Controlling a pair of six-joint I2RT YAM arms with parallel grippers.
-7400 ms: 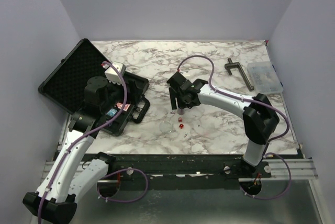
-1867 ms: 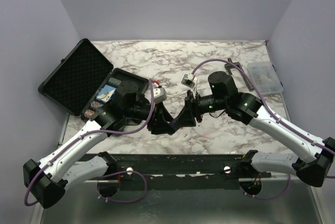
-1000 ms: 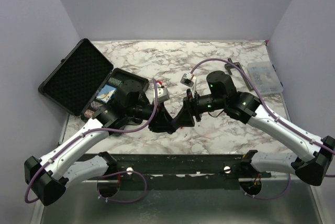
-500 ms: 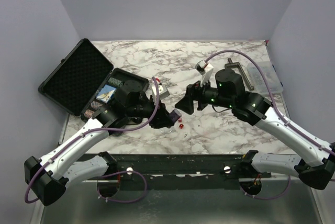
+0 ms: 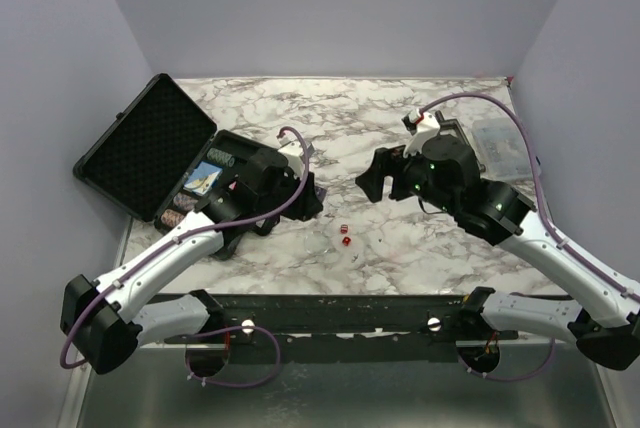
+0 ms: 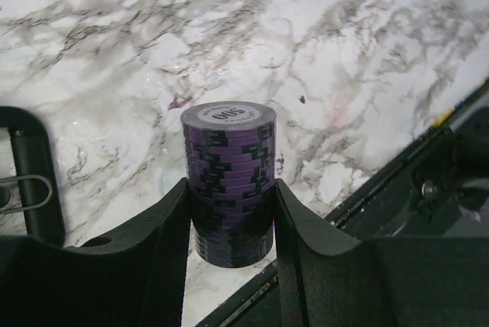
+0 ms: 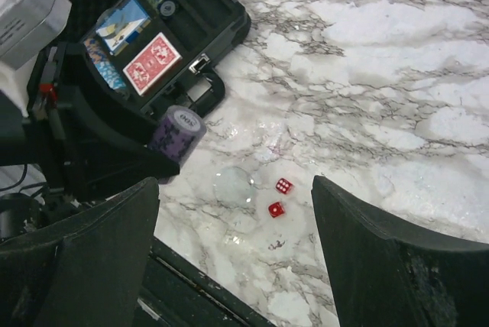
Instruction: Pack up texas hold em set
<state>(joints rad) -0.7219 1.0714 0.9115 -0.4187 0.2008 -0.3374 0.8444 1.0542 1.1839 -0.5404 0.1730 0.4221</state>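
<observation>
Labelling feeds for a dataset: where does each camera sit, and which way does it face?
Top external: above and behind the bases, looking down on the table; left arm and right arm show.
Left wrist: on the left arm, facing down; left tool grips the purple chip stack.
Right wrist: faces down through the open right tool at red dice.
Both wrist views share the purple chip stack.

Left end effector (image 6: pixel 229 220) clamps a purple chip stack (image 6: pixel 228 182).
</observation>
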